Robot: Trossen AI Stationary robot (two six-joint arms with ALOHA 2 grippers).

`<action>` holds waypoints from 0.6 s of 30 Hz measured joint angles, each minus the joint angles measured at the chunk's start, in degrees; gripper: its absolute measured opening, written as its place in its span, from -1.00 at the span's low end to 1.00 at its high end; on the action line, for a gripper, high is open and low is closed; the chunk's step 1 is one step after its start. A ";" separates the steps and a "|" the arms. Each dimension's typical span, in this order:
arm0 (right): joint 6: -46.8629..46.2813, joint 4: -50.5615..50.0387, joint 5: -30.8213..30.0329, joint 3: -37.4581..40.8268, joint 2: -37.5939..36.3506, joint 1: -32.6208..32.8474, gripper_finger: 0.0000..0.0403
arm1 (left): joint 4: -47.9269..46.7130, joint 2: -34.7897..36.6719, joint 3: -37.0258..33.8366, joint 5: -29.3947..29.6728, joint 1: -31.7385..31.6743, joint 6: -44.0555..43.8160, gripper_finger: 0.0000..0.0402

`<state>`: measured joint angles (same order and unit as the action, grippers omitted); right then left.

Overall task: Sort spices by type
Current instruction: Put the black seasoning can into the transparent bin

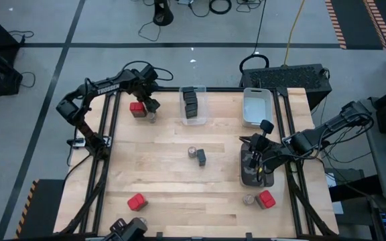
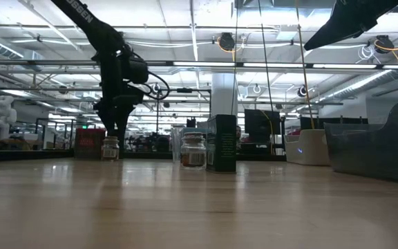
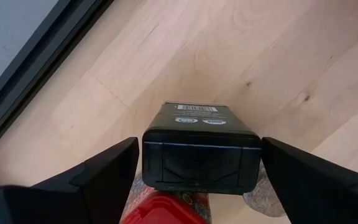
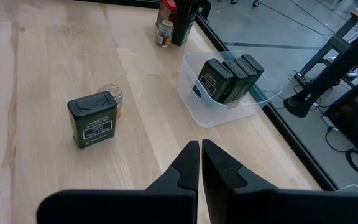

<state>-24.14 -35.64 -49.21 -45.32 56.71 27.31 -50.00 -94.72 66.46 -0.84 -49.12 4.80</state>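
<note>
My left gripper (image 1: 150,105) hangs over the table's far left part, shut on a dark boxy tin (image 3: 199,149). Beside it stand a red tin (image 1: 137,109) and a small round jar (image 1: 152,118). Another jar (image 1: 191,152) and a dark tin (image 1: 201,157) stand side by side at the table's middle. Near the front edge are a red tin (image 1: 137,201) on the left, and a jar (image 1: 248,199) with a red tin (image 1: 267,199) on the right. My right gripper (image 4: 201,165) is shut on nothing, hovering over the dark bin (image 1: 253,171). My left gripper pinches the dark tin between its two fingers (image 3: 114,168), one on each narrow side, close to the lid end (image 3: 197,165). The fingers come from above, pointing down. The tin stands on the table, lid end up, beside the red tin (image 3: 166,213) and the jar (image 3: 261,200).
A clear bin (image 1: 191,104) at the far edge holds several dark tins (image 4: 225,79). A white bin (image 1: 255,107) sits to its right. The dark bin takes up the right side. Bare wood lies between the middle pair and the near-edge tins.
</note>
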 joint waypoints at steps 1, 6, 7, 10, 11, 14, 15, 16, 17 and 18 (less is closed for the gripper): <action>0.00 0.00 0.00 0.00 0.00 -0.02 -1.00 | 0.00 0.01 0.00 -0.01 0.00 0.00 0.68; 0.00 0.02 0.00 0.00 0.00 -0.02 -1.00 | 0.00 0.01 0.00 0.00 0.00 0.00 0.51; 0.00 0.01 0.00 0.00 0.00 -0.01 -1.00 | 0.00 0.01 0.00 0.00 0.01 0.00 0.47; 0.00 0.01 0.01 0.00 0.00 -0.01 -1.00 | 0.03 0.04 0.00 0.01 0.00 0.00 0.41; 0.00 0.01 0.01 0.00 0.00 -0.02 -1.00 | 0.04 0.05 0.00 0.05 0.02 0.00 0.41; 0.00 0.00 0.00 0.00 0.00 0.00 -1.00 | 0.04 0.05 0.00 0.28 0.02 0.00 0.42; 0.00 0.01 0.00 0.00 0.00 -0.02 -1.00 | 0.04 0.05 0.00 0.30 0.02 0.00 0.43; 0.00 0.00 0.00 0.00 0.00 -0.02 -1.00 | 0.04 0.05 0.00 0.35 0.02 0.00 0.43; 0.00 0.00 0.00 0.00 0.00 -0.02 -1.00 | 0.04 0.05 0.00 0.37 0.02 0.00 0.43; 0.00 0.00 0.01 0.00 0.00 -0.02 -1.00 | 0.04 0.05 0.00 0.39 0.02 0.00 0.43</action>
<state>-24.14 -35.64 -49.20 -45.32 56.71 27.29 -49.95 -94.67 66.46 -0.45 -49.10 4.80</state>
